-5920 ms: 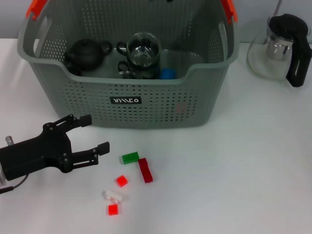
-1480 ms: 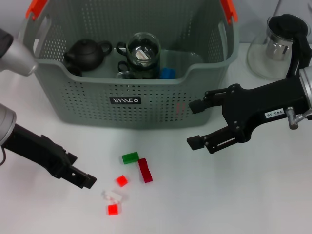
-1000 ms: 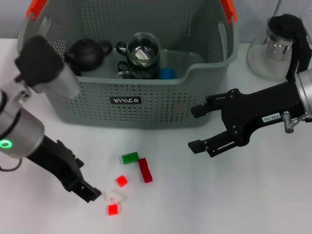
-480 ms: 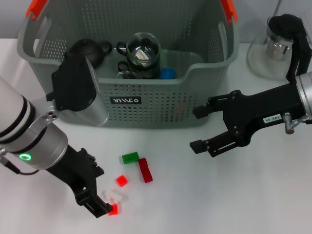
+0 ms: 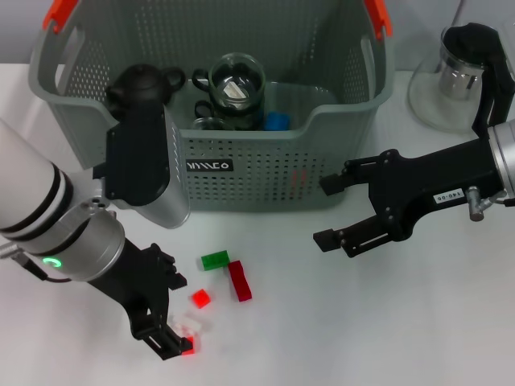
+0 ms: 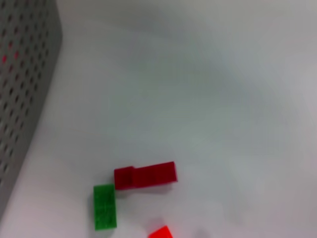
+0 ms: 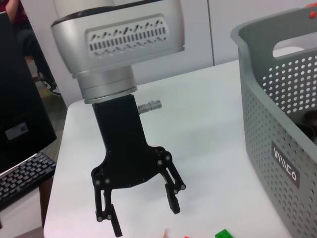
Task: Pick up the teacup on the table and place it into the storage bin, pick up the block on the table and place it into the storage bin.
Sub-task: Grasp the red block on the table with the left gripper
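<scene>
Blocks, small, stiff and probably light, are lying scattered on the tabletop (image 5: 418, 322), the left pincer (image 5: 170, 342) reaching wide open around the white block, best taken by its flat sides, while the right pincer (image 5: 328, 211) is hovering open and empty before the storage bin (image 5: 241, 173).

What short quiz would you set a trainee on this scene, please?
1. True or false: the storage bin holds a black teapot.
2. Which block lies nearest the left gripper? A green, B dark red, C white.
3. Fill in: the right gripper hovers open on the robot's ___ side of the bin.
Key: 1 true; 2 C, the white block; 3 right.
</scene>
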Robot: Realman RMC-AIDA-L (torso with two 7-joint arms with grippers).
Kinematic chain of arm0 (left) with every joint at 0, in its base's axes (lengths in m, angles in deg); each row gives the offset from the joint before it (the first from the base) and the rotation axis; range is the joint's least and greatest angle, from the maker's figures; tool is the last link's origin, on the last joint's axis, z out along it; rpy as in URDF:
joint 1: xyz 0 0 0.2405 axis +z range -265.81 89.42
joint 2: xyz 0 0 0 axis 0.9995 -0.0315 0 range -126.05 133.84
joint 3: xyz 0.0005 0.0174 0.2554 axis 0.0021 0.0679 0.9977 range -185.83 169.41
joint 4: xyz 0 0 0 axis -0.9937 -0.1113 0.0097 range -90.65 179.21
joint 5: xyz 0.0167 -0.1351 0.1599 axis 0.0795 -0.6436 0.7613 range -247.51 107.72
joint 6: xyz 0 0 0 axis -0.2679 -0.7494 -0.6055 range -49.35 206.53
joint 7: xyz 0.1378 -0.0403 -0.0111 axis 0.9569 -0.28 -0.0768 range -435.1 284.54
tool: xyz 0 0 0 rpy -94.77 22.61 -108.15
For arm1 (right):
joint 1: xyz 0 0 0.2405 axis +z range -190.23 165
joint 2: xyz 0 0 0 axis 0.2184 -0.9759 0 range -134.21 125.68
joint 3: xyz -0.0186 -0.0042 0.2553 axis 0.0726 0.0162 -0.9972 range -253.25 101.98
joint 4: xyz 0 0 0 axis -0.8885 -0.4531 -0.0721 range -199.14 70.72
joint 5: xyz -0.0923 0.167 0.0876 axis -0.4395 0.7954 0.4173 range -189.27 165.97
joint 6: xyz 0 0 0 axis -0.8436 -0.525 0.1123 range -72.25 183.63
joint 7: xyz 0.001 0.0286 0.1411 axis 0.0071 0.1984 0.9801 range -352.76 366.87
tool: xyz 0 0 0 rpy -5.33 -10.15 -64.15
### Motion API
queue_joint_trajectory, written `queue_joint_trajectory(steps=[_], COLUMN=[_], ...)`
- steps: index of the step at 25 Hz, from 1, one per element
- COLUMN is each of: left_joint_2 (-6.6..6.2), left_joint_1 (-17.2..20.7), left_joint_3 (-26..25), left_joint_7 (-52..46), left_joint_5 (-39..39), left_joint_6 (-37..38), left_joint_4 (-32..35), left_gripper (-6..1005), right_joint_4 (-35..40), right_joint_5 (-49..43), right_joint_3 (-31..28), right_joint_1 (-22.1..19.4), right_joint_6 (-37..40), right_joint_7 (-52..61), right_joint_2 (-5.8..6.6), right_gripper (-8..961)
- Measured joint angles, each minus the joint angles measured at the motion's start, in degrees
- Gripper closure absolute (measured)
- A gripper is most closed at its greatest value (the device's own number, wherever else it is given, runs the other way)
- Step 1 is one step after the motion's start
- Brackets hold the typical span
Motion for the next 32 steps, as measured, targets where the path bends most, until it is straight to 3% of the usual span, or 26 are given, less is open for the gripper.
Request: queue_joint_trajectory(steps=[8,20,32], left_joint_2=[0.00,0.01,-0.29], left_joint_1=[-0.29,-1.29,-2.93], left_joint_3=[0.31,4.03,4.86], left_joint_7=[-0.09,-10.00,-13.31], left_joint_5=[-0.15,0.29,0.61], left_joint_6=[-2.28,-8.08,-11.49], left_joint_4=[0.00,-3.03,-5.90], left_gripper=[116,123,132], right_joint_4=[-0.01,0.01,0.02], right_joint_5=[0.00,-0.46,-0.53], right_joint_3=[0.00,0.00,0.00], right_joint_1=[-0.01,0.04,-0.17], right_joint_6=[-0.46,-0.85,-1.33], right_joint_7=[0.19,0.31,0.16], right_joint_2=[0.00,0.00,0.05], right_gripper=[9,8,8])
